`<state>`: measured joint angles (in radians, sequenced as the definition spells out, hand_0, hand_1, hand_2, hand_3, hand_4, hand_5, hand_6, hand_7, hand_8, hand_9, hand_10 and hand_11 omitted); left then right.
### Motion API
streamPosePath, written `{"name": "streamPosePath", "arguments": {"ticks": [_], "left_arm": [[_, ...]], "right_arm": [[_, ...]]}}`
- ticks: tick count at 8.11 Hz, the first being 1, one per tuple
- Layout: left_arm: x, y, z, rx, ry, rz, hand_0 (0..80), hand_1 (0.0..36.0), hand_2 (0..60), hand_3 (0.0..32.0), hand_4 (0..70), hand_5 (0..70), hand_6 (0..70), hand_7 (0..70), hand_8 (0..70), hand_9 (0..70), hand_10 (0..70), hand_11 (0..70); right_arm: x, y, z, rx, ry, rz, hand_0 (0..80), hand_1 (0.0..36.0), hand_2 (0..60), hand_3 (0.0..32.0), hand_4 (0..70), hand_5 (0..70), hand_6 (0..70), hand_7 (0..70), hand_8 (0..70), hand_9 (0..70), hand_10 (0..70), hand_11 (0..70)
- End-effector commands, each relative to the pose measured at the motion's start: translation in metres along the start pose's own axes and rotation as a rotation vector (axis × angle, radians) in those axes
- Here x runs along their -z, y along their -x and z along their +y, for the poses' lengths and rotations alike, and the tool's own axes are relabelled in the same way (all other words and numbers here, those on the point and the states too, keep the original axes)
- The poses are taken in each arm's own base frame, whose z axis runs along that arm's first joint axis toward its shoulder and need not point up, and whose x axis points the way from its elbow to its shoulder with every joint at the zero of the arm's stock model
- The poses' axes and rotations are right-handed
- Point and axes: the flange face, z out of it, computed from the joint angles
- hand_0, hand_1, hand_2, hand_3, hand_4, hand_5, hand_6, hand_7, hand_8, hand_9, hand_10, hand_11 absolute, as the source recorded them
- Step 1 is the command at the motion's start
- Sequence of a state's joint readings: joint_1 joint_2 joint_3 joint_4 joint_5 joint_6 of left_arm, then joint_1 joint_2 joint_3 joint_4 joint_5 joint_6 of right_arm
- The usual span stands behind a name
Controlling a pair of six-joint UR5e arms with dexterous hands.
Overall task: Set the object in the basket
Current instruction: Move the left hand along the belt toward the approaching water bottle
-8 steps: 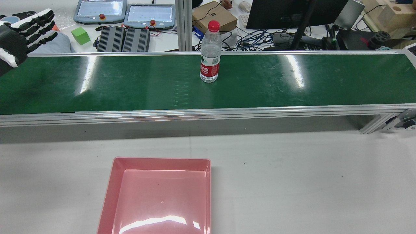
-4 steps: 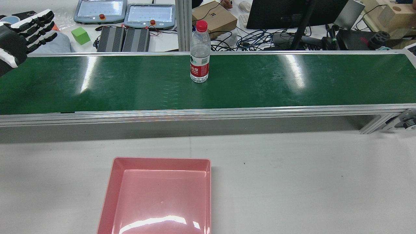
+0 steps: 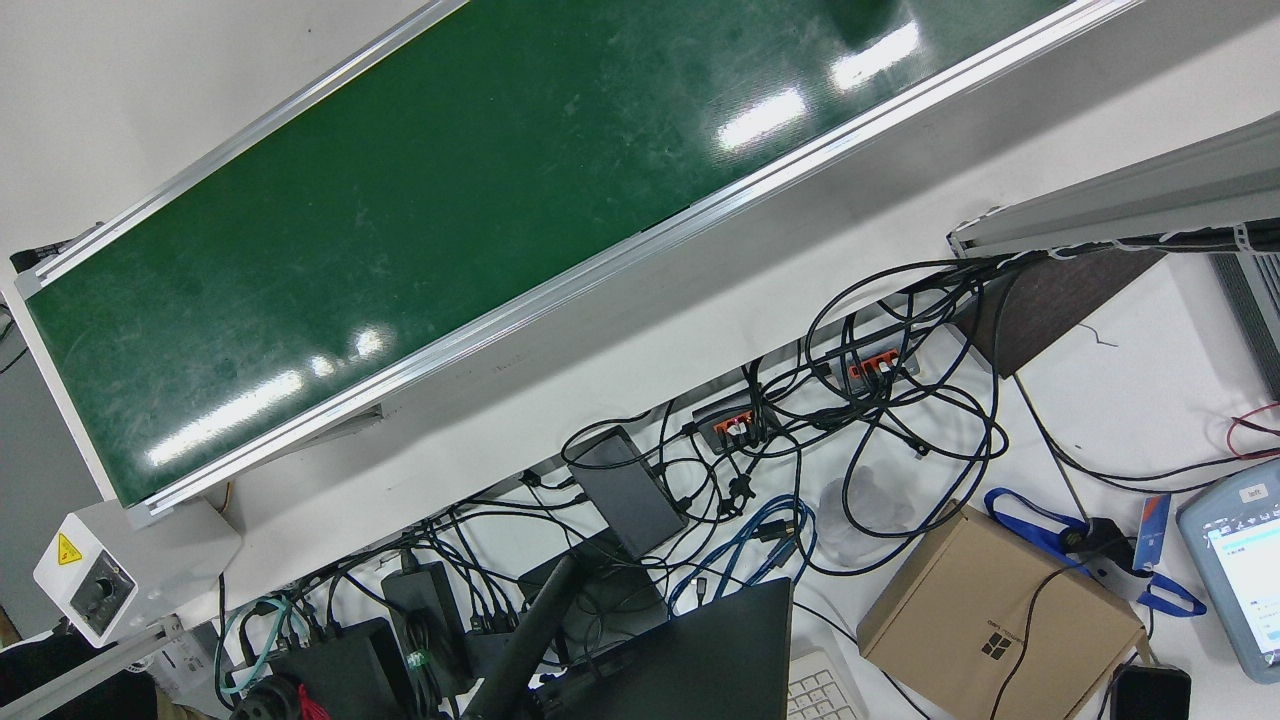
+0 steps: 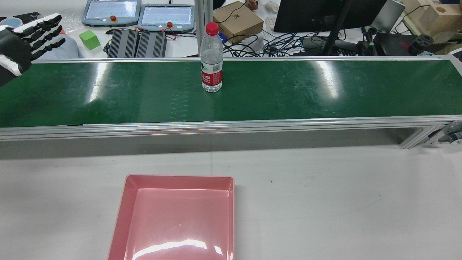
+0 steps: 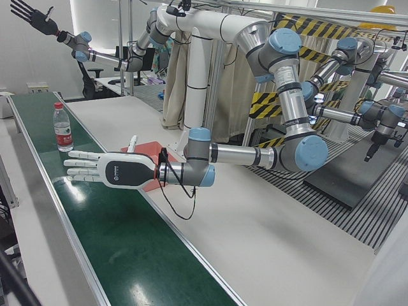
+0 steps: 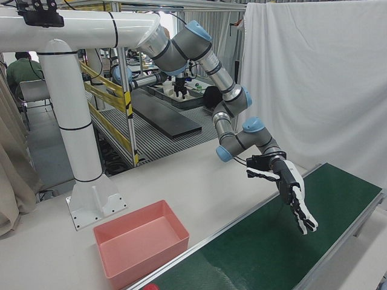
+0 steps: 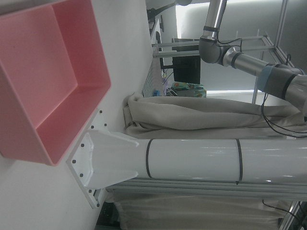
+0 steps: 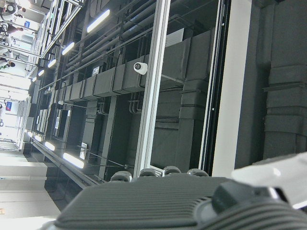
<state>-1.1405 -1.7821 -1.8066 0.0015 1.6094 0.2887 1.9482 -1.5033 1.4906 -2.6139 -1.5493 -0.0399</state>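
Bottle not yet grasped; pink basket empty.
Nearest in the rear view, the pink basket (image 4: 178,177) is seen with nothing in it, set on the white table (image 4: 325,202). Beyond it, the water bottle (image 4: 211,61) is stood upright on the green conveyor belt (image 4: 325,94), midway across its width and about mid-length. The left hand (image 4: 21,39) is held flat over the belt's left end, well apart from the bottle, fingers straight and slightly spread, nothing held. The right hand (image 5: 29,14) appears raised high, fingers fanned, empty. All steps are judged left: reach, grasp, carry, drop. The belt is scuffed and glossy with lamp glare. Farther off, teach pendants (image 4: 166,16), a cardboard box (image 4: 238,20), a monitor (image 4: 325,11) and tangled cables are seen.
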Motion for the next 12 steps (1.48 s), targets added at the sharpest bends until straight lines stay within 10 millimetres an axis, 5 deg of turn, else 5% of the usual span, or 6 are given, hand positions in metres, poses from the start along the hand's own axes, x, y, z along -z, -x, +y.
{"name": "streamPosePath", "arguments": {"ticks": [1, 3, 6, 12], "left_arm": [[-0.004, 0.019, 0.003, 0.016, -0.007, 0.001, 48.5, 2.4, 0.0, 0.0, 11.2, 5.4, 0.0, 0.0, 1.6, 0.6, 4.4, 7.2], [-0.015, 0.05, 0.03, 0.045, -0.02, 0.017, 49.0, 2.6, 0.0, 0.0, 11.6, 4.4, 0.0, 0.0, 1.2, 0.0, 4.1, 6.9], [-0.011, 0.038, 0.065, 0.051, -0.082, 0.133, 48.1, 1.4, 0.0, 1.6, 9.4, 2.7, 0.0, 0.0, 0.0, 0.0, 3.5, 6.0], [-0.025, 0.063, 0.079, -0.03, -0.094, 0.127, 46.6, 0.1, 0.0, 2.2, 8.8, 0.4, 0.0, 0.0, 0.0, 0.0, 3.4, 5.5]], "right_arm": [[0.0, 0.0, 0.0, 0.0, 0.0, 0.0, 0.0, 0.0, 0.0, 0.0, 0.0, 0.0, 0.0, 0.0, 0.0, 0.0, 0.0, 0.0], [0.0, 0.0, 0.0, 0.0, 0.0, 0.0, 0.0, 0.0, 0.0, 0.0, 0.0, 0.0, 0.0, 0.0, 0.0, 0.0, 0.0, 0.0], [0.0, 0.0, 0.0, 0.0, 0.0, 0.0, 0.0, 0.0, 0.0, 0.0, 0.0, 0.0, 0.0, 0.0, 0.0, 0.0, 0.0, 0.0], [0.0, 0.0, 0.0, 0.0, 0.0, 0.0, 0.0, 0.0, 0.0, 0.0, 0.0, 0.0, 0.0, 0.0, 0.0, 0.0, 0.0, 0.0]]}}
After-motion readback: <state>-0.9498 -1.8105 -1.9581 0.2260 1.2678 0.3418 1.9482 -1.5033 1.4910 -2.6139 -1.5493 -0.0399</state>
